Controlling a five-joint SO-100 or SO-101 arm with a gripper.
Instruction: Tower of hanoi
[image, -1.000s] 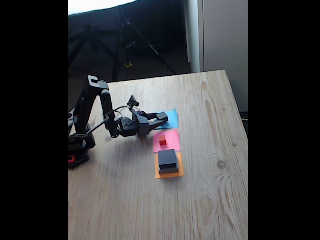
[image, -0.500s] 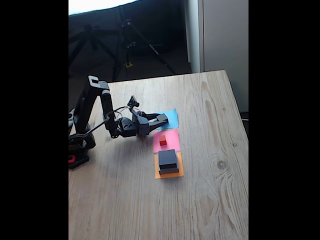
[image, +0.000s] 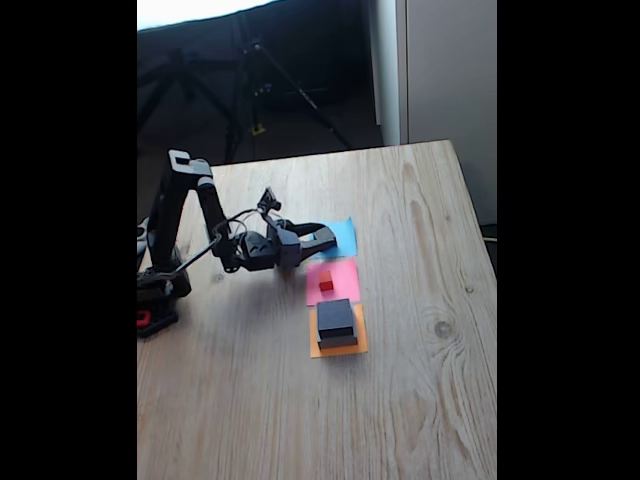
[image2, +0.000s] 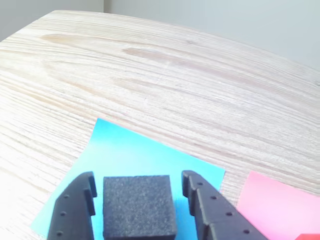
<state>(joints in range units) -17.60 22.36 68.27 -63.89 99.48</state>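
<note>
In the wrist view a small black cube (image2: 140, 205) rests on the blue paper square (image2: 135, 155). My gripper (image2: 138, 176) is open around it, with a narrow gap showing on each side between cube and fingers (image2: 200, 200). In the fixed view the gripper (image: 324, 238) hangs low over the blue paper (image: 345, 238); the cube is not distinguishable there. The tiny red cube (image: 326, 283) sits on the pink paper (image: 340, 275). A medium black block (image: 335, 317) lies stacked on a flat grey block (image: 340, 341) on the orange paper (image: 338, 350).
The three paper squares form a column at the middle of the wooden table (image: 420, 380). The arm's base (image: 155, 295) stands at the table's left edge. A tripod (image: 250, 90) stands on the floor behind the table.
The arm's elbow has shifted slightly left and the gripper has moved forward a little over the blue paper. The red cube and the stack have not moved.
</note>
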